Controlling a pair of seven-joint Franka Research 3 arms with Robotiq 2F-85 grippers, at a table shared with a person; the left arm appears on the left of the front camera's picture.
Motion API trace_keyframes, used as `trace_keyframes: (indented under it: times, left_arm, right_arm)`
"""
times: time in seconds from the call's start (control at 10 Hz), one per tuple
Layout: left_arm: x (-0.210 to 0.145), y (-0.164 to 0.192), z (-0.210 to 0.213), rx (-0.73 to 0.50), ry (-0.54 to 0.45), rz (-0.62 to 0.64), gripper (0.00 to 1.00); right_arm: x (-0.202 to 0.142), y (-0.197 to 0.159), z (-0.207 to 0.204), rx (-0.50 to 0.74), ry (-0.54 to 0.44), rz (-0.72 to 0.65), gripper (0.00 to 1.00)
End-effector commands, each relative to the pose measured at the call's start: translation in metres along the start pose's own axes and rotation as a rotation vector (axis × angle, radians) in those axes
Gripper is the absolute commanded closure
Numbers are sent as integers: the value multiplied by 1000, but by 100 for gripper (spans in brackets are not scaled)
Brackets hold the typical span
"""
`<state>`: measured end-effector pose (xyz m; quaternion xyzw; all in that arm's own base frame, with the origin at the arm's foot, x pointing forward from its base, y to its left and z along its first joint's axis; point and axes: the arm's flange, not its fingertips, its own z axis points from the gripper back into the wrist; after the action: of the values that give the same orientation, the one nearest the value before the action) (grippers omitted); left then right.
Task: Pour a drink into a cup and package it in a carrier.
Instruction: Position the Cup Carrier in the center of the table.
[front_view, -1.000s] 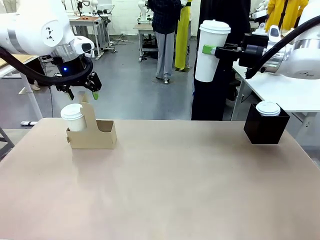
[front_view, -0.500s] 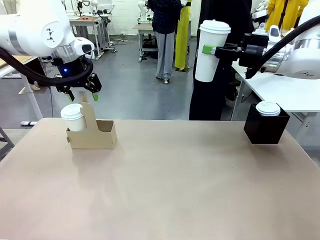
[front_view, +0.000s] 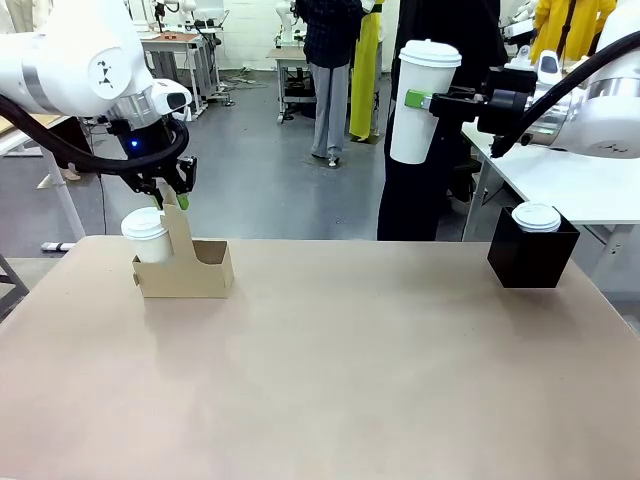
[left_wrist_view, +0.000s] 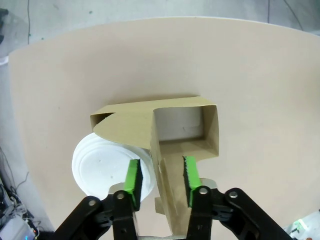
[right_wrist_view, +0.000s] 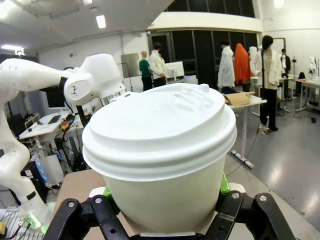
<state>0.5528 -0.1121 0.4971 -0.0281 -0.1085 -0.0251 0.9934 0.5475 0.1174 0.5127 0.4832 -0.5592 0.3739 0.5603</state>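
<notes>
The brown cardboard carrier (front_view: 185, 270) stands at the table's far left, with a lidded white cup (front_view: 146, 235) in its left slot. My left gripper (front_view: 172, 200) hangs just over the upright handle tab. In the left wrist view the carrier (left_wrist_view: 185, 107) and that cup (left_wrist_view: 100, 165) lie below, and the left gripper (left_wrist_view: 162, 180) is open, straddling the tab (left_wrist_view: 167, 175) with a small gap on the cup side. My right gripper (front_view: 420, 100) is shut on a tall lidded white cup (front_view: 424, 105), held high at the back right. That cup (right_wrist_view: 160, 150) looms close in the right wrist view. The drink jar is out of view.
A black square box (front_view: 530, 258) at the table's far right holds another lidded white cup (front_view: 536, 216). A person in dark clothes (front_view: 430, 190) stands behind the far edge. The carrier's right slot (left_wrist_view: 177, 125) has nothing in it.
My left gripper has shifted over the carrier's handle tab and its fingers have drawn closer together. The right arm and its cup have not moved.
</notes>
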Motion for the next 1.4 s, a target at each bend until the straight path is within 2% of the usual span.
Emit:
trace_keyframes:
  times: [0.0, 0.4, 0.5, 0.8, 0.9, 1.1, 1.3]
  left_arm:
    - [5, -1, 2, -17, 17, 25, 100]
    - [7, -1, 1, -25, 42, 78, 100]
    - [1, 0, -1, -7, 13, 11, 100]
    - [1, 0, -1, -7, 13, 11, 100]
    - [1, -1, -1, -7, 19, 23, 96]
    - [-15, -8, 21, 21, -26, 36, 98]
    - [-32, -33, 59, 40, -88, 54, 98]
  right_arm:
    - [3, 3, -1, -5, -27, 18, 19]
    - [3, 3, -1, -5, -27, 18, 19]
    - [3, 3, -1, -5, -27, 18, 19]
    - [3, 3, -1, -5, -27, 18, 19]
    - [3, 3, -1, -5, -27, 18, 19]
    - [3, 3, -1, -5, -27, 18, 19]
    - [3, 3, -1, -5, -27, 18, 19]
